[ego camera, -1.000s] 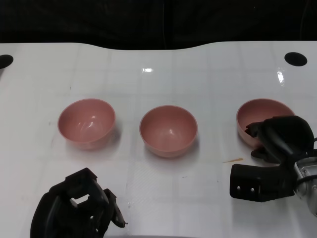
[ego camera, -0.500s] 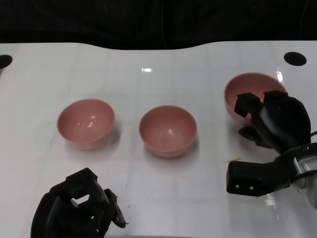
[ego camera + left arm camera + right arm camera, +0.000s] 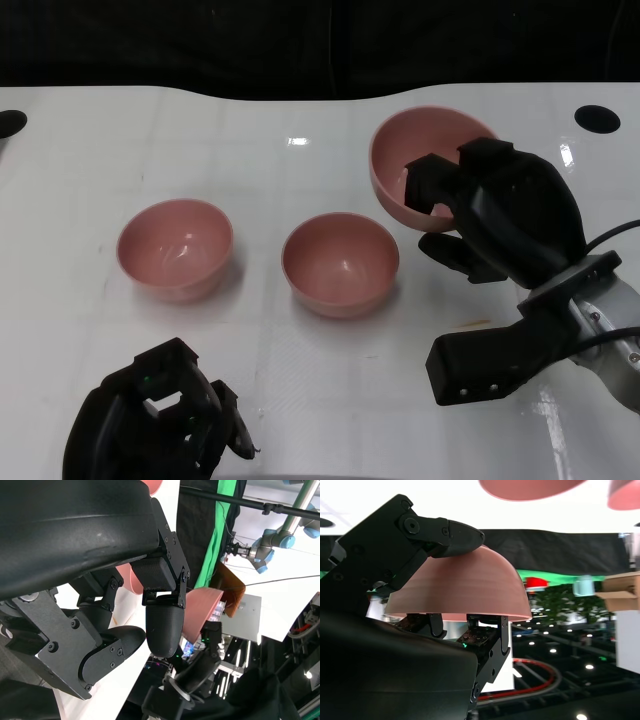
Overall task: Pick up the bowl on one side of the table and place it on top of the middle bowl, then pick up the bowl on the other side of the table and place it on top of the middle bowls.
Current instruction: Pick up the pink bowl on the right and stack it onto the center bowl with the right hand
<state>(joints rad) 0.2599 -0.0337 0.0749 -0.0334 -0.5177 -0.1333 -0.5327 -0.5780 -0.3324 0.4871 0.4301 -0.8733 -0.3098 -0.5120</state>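
Nearest, at the lower left of the head view, the left hand [image 3: 150, 425] rests low over the bench [image 3: 300, 390] with its fingers [image 3: 225, 420] curled inward around nothing, parked clear of the work; it looks to be waiting for its own turn. At the lower right, the right hand [image 3: 500, 215] reaches away from the robot and grips a pink bowl [image 3: 415, 160] raised off the bench. Its fingers hook over the near rim while the thumb presses the outside wall, which the right wrist view shows as well: the raised bowl [image 3: 462, 587] pinched at its edge. The bowl is about level, its opening facing up.

Further in, the middle bowl [image 3: 340, 262] sits upright on the bench, and the left bowl [image 3: 175, 247] stands well apart to its left, untouched. The carried bowl hangs to the right of and beyond the middle bowl, not yet over it. I judge the first stacking step is mid-transfer: the bowl needs carrying left and lowering before it can nest inside.
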